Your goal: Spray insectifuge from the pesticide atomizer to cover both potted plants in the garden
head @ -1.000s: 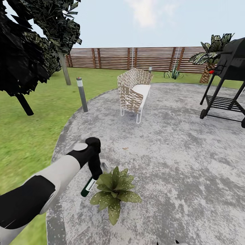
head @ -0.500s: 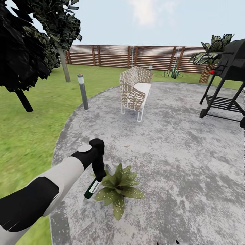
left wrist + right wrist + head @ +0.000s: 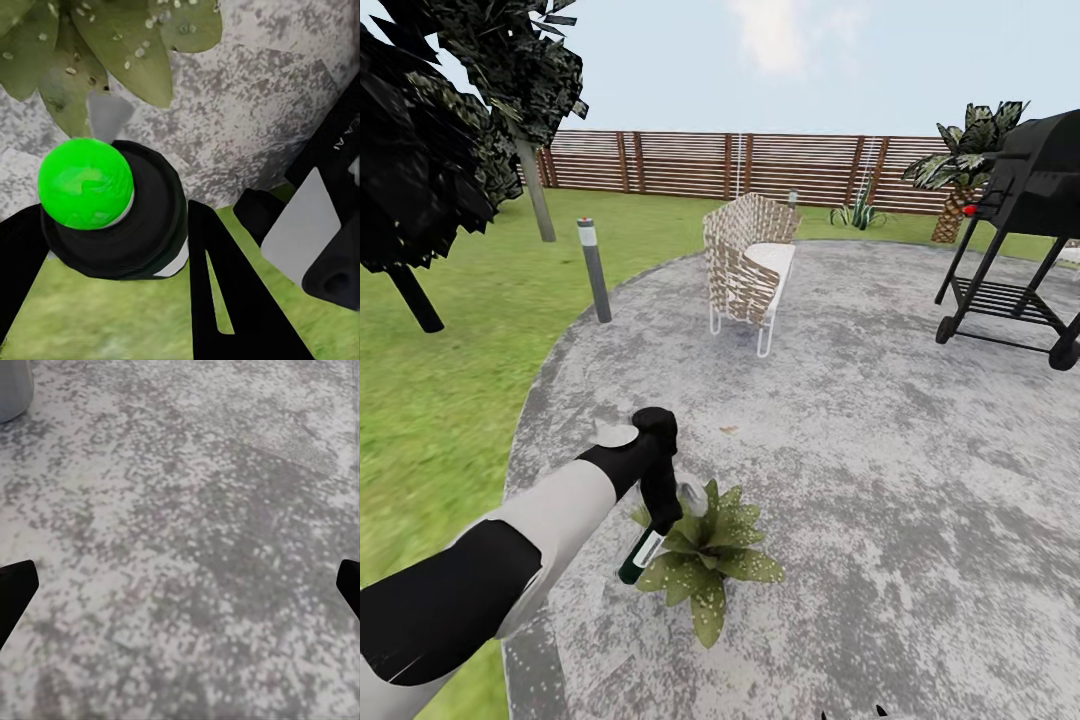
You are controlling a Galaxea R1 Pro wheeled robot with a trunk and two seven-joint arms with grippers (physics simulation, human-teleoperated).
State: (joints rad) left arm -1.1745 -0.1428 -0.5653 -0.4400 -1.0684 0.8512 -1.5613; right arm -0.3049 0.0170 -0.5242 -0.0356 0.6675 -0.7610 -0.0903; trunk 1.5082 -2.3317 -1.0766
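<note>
My left gripper [image 3: 660, 505] is shut on the pesticide atomizer [image 3: 641, 553], a dark green bottle with a white band, held tilted with its pale spray head against the left side of a potted plant [image 3: 710, 565]. That plant is a broad rosette with pale-speckled leaves, standing on the paved patio [image 3: 880, 470] of the garden. In the left wrist view the atomizer [image 3: 131, 225] sits between the black fingers [image 3: 217, 300], with a bright green ball at its end and the potted plant's leaves [image 3: 112, 45] just beyond. My right gripper [image 3: 180, 589] is open over bare paving.
A wicker chair [image 3: 748, 262] stands mid-patio, a grey bollard lamp [image 3: 594, 270] at the patio's left edge, a black grill [image 3: 1020, 210] at the right. Lawn [image 3: 450, 400], a dark tree [image 3: 430, 130], a palm [image 3: 960, 165] and the slat fence [image 3: 690, 165] ring the area.
The head view has shifted slightly. My left gripper, still holding the atomizer, has edged closer to the speckled plant, so the spray head now meets its leaves.
</note>
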